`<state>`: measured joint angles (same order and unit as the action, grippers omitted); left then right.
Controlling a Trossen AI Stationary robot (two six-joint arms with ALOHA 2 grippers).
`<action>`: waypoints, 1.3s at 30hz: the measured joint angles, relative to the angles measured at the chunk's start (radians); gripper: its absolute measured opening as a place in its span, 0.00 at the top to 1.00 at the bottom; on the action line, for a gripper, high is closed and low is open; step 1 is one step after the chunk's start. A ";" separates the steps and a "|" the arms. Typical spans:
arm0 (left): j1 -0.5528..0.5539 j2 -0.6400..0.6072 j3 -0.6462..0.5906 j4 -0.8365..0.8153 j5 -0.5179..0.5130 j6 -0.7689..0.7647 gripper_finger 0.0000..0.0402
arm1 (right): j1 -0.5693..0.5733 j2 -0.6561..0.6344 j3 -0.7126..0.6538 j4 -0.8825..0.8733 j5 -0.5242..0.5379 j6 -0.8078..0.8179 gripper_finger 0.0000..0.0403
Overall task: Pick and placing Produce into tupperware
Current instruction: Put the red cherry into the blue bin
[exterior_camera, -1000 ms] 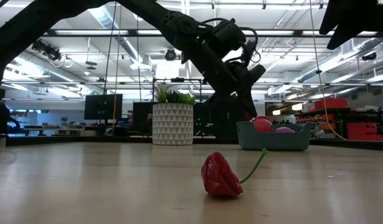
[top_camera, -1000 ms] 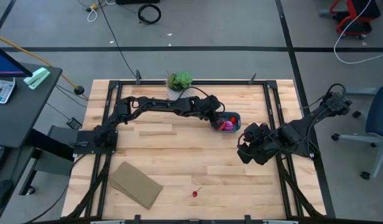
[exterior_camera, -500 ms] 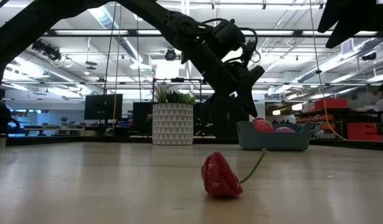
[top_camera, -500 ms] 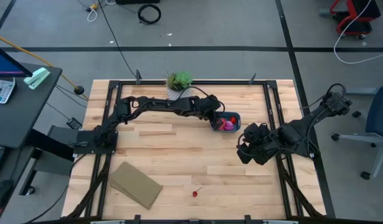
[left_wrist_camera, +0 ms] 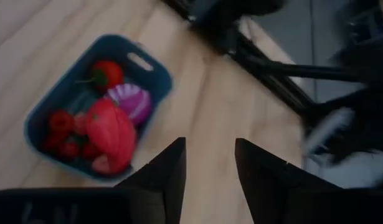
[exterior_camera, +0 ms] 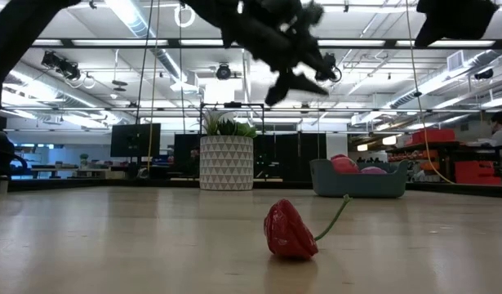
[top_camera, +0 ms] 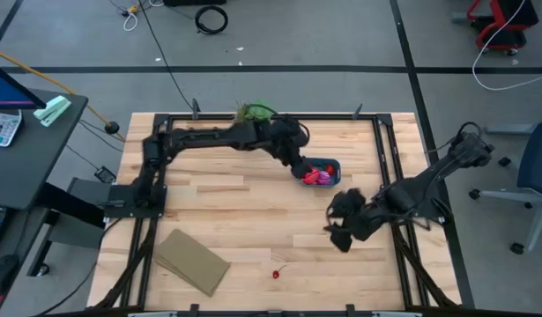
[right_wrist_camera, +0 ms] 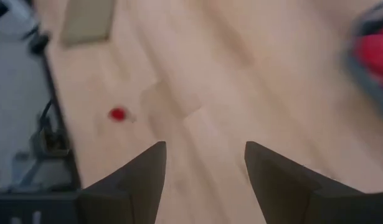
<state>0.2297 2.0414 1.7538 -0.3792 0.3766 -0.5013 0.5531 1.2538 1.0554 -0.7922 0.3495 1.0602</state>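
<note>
left tool (left_wrist_camera: 208, 163) lifted, tupperware (left_wrist_camera: 54, 99) below

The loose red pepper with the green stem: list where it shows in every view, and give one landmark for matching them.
High view: red pepper near the table's front edge, right of the tan slab.
Low view: centre foreground, stem pointing up and right.
Left wrist view: not in it; only the teal tub of produce.
Right wrist view: small red spot on bare wood.
Shared landmark: the tub, visible in the high, low and left wrist views.
</note>
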 joint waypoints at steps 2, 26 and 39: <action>0.011 -0.046 0.000 -0.040 0.024 0.019 0.65 | 0.000 0.050 0.000 0.080 -0.053 -0.060 0.44; 0.172 -0.520 0.000 -0.308 0.010 0.208 0.73 | 0.006 0.677 0.000 0.877 -0.250 -0.299 0.44; 0.165 -0.528 -0.001 -0.471 0.009 0.263 0.73 | -0.007 0.731 0.000 0.892 -0.178 -0.231 0.48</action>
<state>0.3944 1.5139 1.7529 -0.8505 0.3859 -0.2380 0.5461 1.9850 1.0557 0.0996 0.1714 0.8288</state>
